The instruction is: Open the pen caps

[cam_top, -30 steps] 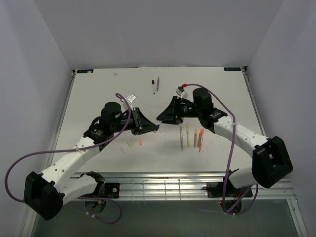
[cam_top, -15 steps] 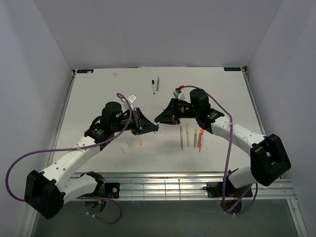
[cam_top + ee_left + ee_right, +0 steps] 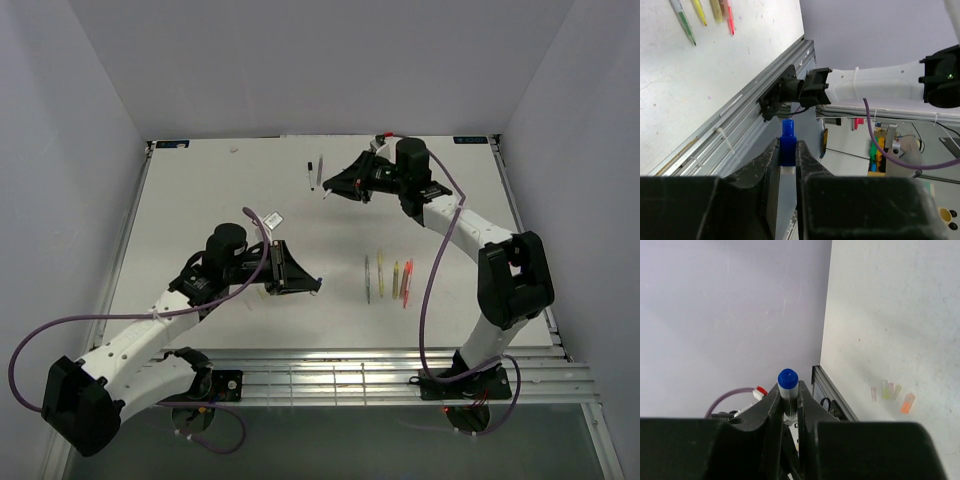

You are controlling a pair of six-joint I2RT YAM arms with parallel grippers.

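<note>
While the overhead view gives only a speck at the left fingertips, the left wrist view shows the item plainly: blue cap, short stepped tube, clamped between the closed fingers of the left gripper. Long axis: in line with the fingers, narrow end outward past the tips; overhead, that gripper points to the right across the table, toward the row of pens. Position: held off the surface, near-middle of the table. Loose caps, clear, yellow-green, pink and orange: lying together on the table, legible in the right wrist view alone; overhead they are mostly lost behind the left gripper. Right gripper: fingers closed on a pale pen, seen end-on, its blue rounded end outward; overhead this gripper sits at the far middle, pointing left, just beside two dark pens lying side by side, long axes running near to far. Row of pens: green, yellow, tan and red, parallel, also in the left wrist view's upper left corner. Rail: metal, along the table's near edge.
</note>
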